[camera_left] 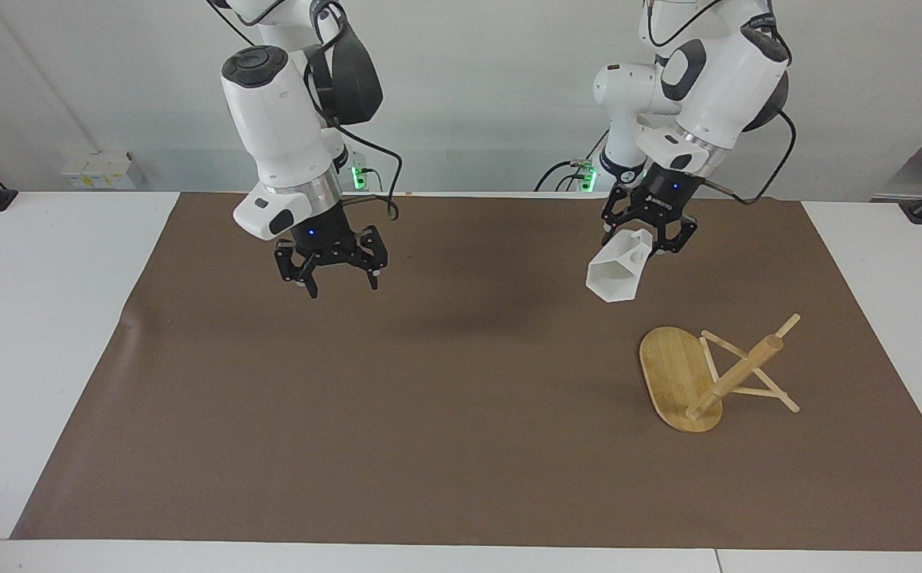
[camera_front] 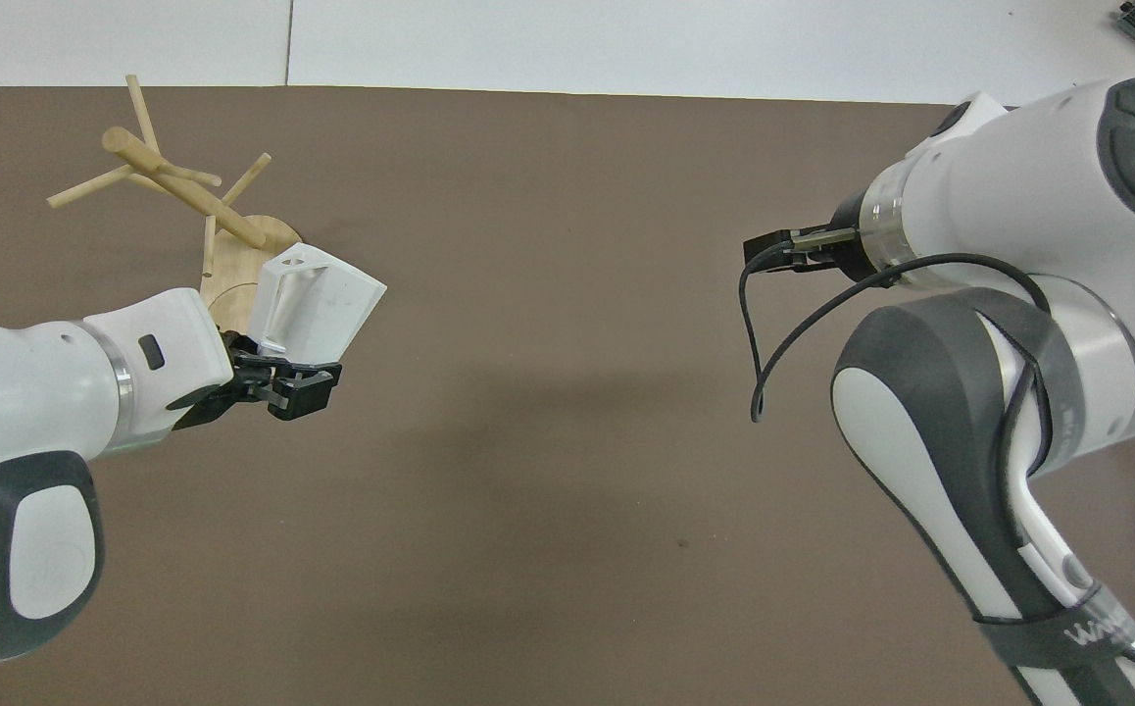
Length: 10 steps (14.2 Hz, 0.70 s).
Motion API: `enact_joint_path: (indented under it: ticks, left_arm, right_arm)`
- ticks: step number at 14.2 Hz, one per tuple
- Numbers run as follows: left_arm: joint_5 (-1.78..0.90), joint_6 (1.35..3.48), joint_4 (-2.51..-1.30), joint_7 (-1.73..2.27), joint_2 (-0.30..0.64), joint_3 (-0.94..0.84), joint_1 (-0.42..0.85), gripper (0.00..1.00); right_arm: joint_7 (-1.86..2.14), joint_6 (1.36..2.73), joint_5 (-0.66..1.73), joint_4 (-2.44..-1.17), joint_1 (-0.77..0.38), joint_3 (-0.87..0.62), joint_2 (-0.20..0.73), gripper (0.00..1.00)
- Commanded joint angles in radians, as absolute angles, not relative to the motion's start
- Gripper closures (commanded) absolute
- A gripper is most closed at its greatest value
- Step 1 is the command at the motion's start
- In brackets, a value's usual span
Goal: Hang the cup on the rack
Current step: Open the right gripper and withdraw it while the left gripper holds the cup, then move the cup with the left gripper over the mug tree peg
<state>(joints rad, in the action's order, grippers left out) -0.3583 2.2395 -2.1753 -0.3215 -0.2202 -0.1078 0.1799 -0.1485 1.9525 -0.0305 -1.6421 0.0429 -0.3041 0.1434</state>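
Note:
The white faceted cup [camera_left: 617,267] hangs in my left gripper [camera_left: 646,239], which is closed on its body. The cup is tilted with its mouth down, over the brown mat. The bamboo rack [camera_left: 736,374] sits on the mat toward the left arm's end, with its oval base [camera_left: 670,374] flat and thin pegs sticking out from the post. The cup is apart from the rack. In the overhead view the cup [camera_front: 320,302] and left gripper [camera_front: 275,361] cover part of the rack's base [camera_front: 234,270]. My right gripper [camera_left: 334,274] is open and empty, pointing down over the mat.
The brown mat [camera_left: 397,414] covers most of the white table [camera_left: 39,318]. The right arm's cable [camera_front: 754,324] hangs in a loop beside its wrist. The right gripper [camera_front: 771,245] shows in the overhead view.

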Motion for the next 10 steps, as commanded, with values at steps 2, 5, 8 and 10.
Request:
enact_joint_path:
  ticks: [2, 5, 8, 10]
  left_arm:
    - [-0.333, 2.319, -2.146, -0.268, -0.128, -0.101, 0.195, 1.00]
    - [-0.333, 2.329, -2.079, -0.268, -0.071, -0.100, 0.181, 1.00]
    - [-0.333, 2.330, -2.030, -0.268, -0.035, -0.094, 0.157, 1.00]
    - [-0.333, 2.333, -2.003, -0.265, -0.015, -0.091, 0.143, 1.00]
  right_arm:
    - [-0.089, 1.918, -0.075, -1.661, 0.046, -0.250, 0.117, 0.00]
    - [-0.078, 1.902, -0.075, -1.660, 0.046, -0.189, 0.117, 0.00]
    - [-0.052, 1.891, -0.069, -1.660, 0.045, -0.098, 0.114, 0.00]
    - [-0.052, 1.894, -0.061, -1.660, 0.046, -0.051, 0.114, 0.00]
